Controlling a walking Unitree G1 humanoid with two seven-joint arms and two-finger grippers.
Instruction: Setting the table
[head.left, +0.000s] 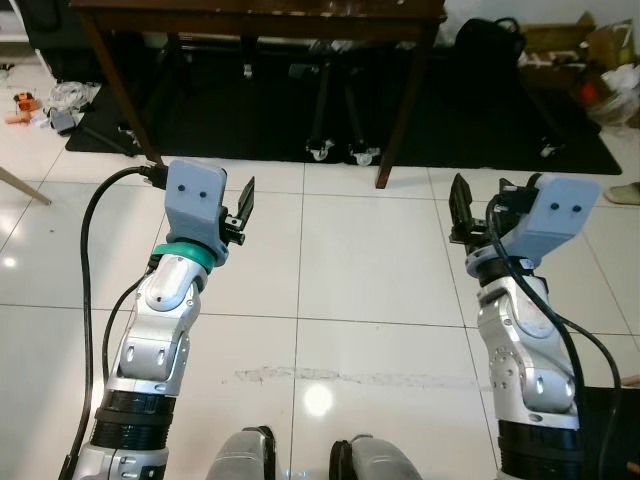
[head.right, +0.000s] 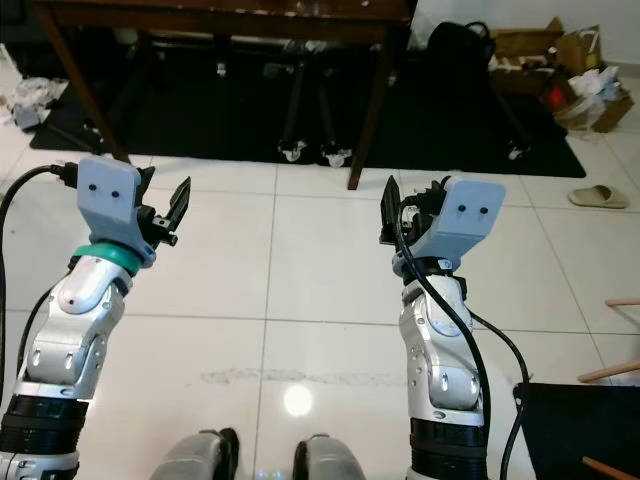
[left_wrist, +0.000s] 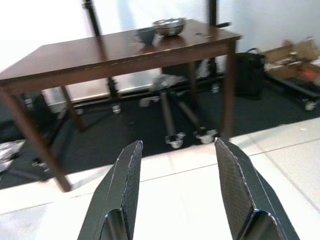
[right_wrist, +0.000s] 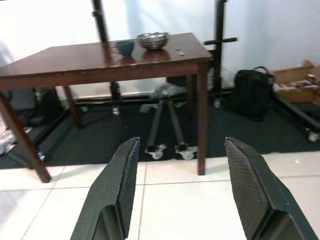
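- Bowl (right_wrist: 153, 40) and cup (right_wrist: 123, 47) are what the task turns on; both sit on the table (right_wrist: 75, 60), toward its far edge and nearer its right-hand end, the cup just beside the bowl.
- Something small and pale (right_wrist: 180, 50) lies on the table just right of the bowl; it is too small to name.
- Left gripper (head.left: 238, 212) is raised over the floor tiles (head.left: 370, 260) short of the table, fingers (left_wrist: 125, 185) spread wide, nothing between them.
- Right gripper (head.left: 470, 222) hovers level with it, also short of the table, fingers (right_wrist: 250, 185) wide apart and empty.
- Both grippers point at the table, which stands well apart from them on a dark mat (head.left: 480, 130); wheeled stand legs (right_wrist: 165, 125) show under it.
- Judging by its shine, the bowl is metal: stiff, fairly light, slick. Pinching the rim, one finger inside and one outside, looks safest.
- By its look the cup is ceramic: heavier, breakable, smooth. Clamp across the body or the rim, not the handle, and set it down softly.
- As I read it, the robot must first get closer to the table.
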